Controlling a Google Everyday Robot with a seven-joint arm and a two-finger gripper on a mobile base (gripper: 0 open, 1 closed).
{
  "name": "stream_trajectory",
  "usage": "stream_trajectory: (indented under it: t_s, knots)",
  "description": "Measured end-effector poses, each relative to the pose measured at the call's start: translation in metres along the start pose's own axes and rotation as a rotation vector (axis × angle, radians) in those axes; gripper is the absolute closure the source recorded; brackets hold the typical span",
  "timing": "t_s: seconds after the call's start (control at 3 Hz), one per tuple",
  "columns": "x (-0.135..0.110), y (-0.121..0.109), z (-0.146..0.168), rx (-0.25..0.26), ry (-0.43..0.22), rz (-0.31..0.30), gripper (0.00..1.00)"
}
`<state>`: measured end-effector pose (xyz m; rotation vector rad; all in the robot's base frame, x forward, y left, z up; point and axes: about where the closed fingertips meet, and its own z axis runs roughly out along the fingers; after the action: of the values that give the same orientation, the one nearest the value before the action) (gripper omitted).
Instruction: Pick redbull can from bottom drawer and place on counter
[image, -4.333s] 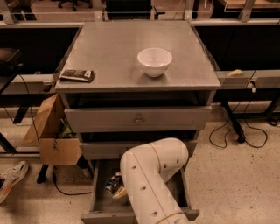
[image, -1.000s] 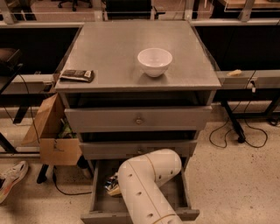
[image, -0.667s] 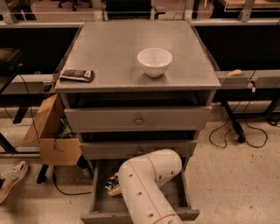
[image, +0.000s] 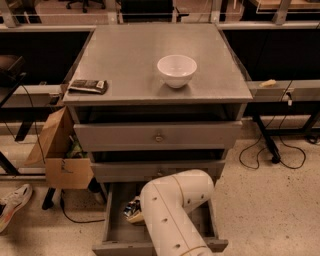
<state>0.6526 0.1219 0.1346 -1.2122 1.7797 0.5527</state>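
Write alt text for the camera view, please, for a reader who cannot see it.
A white robot arm reaches into the open bottom drawer of a grey cabinet, its gripper low inside, largely hidden behind the arm. On the counter sit a white bowl and a dark flat packet.

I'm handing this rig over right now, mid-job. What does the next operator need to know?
Tool: low in the open bottom drawer, on its left side, mostly hidden behind the arm; its grip cannot be told.
Redbull can: not on the counter; in the bottom drawer by the tool, partly hidden by the arm.
Counter holds a white bowl and a dark packet.
Done: drawer open, tool inside.
Left: confirm the grasp, lift out, set the can on the counter.
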Motion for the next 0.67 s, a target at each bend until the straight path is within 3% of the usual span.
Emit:
stream_trajectory:
  t_s: [0.67]
  knots:
    - [-0.006,0.009,-0.045,0.021,-0.018,-0.048,1.00]
